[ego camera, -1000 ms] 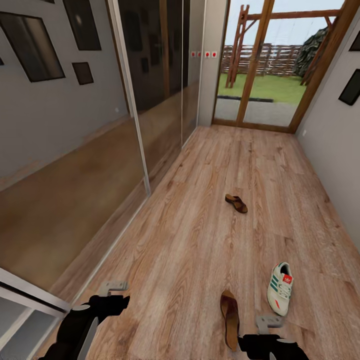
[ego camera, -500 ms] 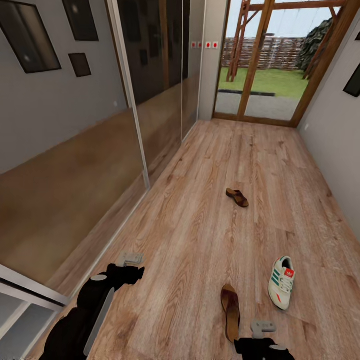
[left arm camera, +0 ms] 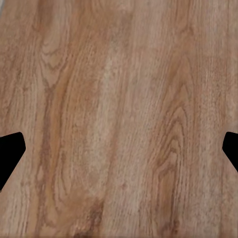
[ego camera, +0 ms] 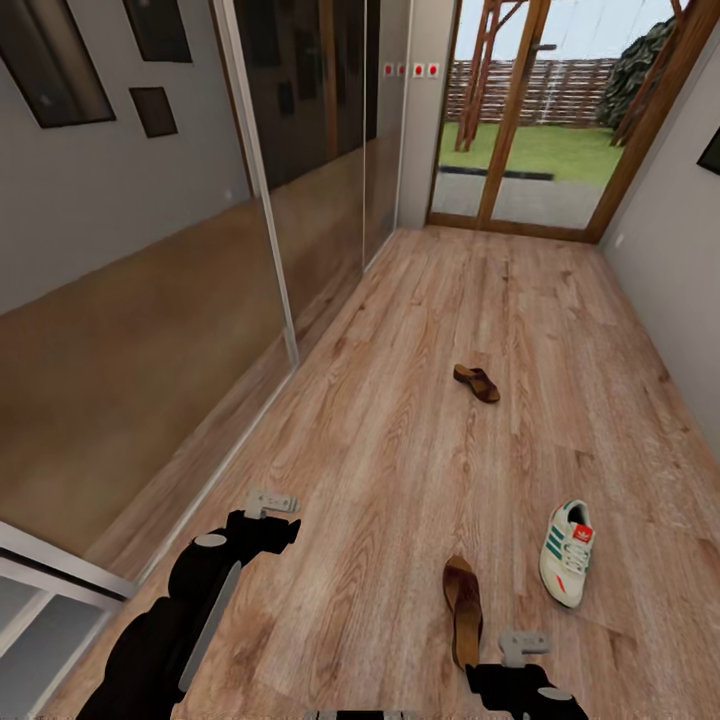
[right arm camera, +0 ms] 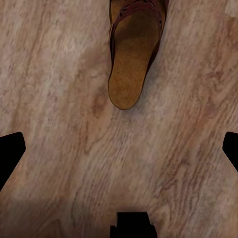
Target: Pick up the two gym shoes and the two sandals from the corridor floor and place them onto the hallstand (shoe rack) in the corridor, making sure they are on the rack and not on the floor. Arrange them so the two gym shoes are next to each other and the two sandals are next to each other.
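Brown leather near sandal lies on the corridor floor, its long axis running straight away from the right gripper, heel end closest, just ahead of jaws spread wide and empty. From that sandal, the left gripper, likewise spread over bare planks, sits well off; the right arm is nearer.

Two sandals and one gym shoe lie out.
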Motion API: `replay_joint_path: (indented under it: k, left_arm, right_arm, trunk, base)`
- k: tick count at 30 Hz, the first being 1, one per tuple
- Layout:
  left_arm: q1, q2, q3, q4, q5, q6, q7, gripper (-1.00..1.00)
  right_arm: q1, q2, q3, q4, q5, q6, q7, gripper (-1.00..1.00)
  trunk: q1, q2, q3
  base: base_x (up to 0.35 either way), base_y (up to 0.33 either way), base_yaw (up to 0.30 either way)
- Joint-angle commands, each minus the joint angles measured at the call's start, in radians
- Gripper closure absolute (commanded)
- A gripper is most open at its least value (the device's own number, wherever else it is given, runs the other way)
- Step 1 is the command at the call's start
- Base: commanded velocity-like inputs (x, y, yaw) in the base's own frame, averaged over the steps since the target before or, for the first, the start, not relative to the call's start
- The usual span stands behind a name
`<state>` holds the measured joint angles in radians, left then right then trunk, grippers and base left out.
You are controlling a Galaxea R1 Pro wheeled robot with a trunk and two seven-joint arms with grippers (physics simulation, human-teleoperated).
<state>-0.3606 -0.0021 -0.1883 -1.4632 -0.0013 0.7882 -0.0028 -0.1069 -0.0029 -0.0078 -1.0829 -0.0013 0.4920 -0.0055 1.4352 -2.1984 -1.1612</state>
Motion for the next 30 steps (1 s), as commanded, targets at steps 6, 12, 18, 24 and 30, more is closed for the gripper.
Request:
replay_joint_path:
  k: [6, 12, 18, 24, 30]
  left_arm:
    - [0.003, 0.000, 0.002, 0.000, 0.002, 0.004, -0.002, -1.00]
    - [0.006, 0.001, 0.001, 0.000, 0.002, 0.005, -0.002, -1.00]
    - [0.006, 0.001, -0.001, 0.000, 0.000, 0.004, -0.002, -1.00]
    - [0.006, 0.001, -0.003, 0.000, 0.000, 0.005, -0.002, -1.00]
    - [0.007, 0.001, -0.003, 0.000, 0.000, 0.004, -0.001, -1.00]
  right_arm:
    - [0.000, 0.001, 0.000, -0.003, 0.000, -0.042, -0.001, -1.00]
    - [0.001, 0.000, 0.001, -0.001, 0.000, -0.052, -0.001, -1.00]
    - [0.001, 0.000, 0.000, 0.003, 0.000, -0.053, -0.001, -1.00]
    - [0.000, -0.001, 0.000, -0.001, -0.001, -0.053, -0.002, -1.00]
    - [0.001, -0.001, 0.000, -0.002, -0.001, -0.054, -0.001, -1.00]
  trunk:
    - [0.023, -0.043, -0.025]
    - [0.046, -0.085, -0.048]
    - [0.069, -0.127, -0.076]
    - [0.092, -0.169, -0.104]
    - [0.115, -0.211, -0.133]
  base:
    - [0.000, 0.000, 0.000]
    - [0.000, 0.000, 0.000]
    - [0.000, 0.000, 0.000]
    - [0.000, 0.000, 0.023]
    - [0.000, 0.000, 0.058]
